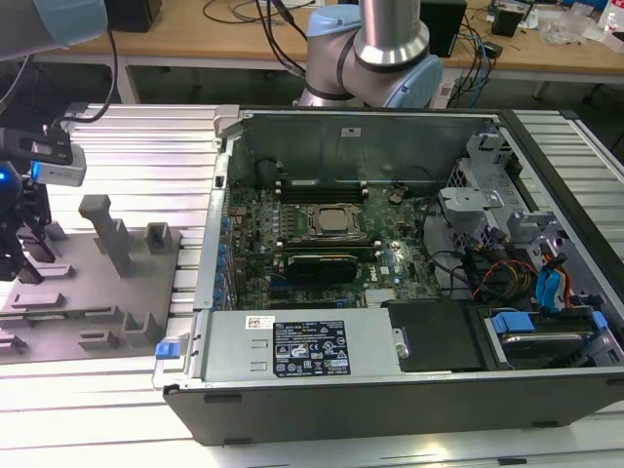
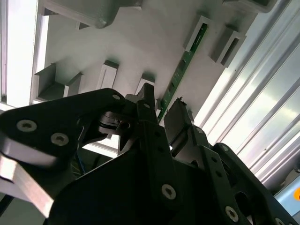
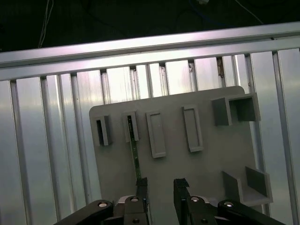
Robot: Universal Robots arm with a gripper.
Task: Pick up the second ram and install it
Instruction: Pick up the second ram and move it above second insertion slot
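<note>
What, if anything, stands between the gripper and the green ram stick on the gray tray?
Nothing visible. In both wrist views the open gripper sits at the near end of the ram stick, which stands on edge in the gray tray, with no other part between them.

The second ram (image 2: 182, 68) is green, the fixture plate (image 3: 187, 171) grey, the claw (image 3: 160, 185) black.
</note>
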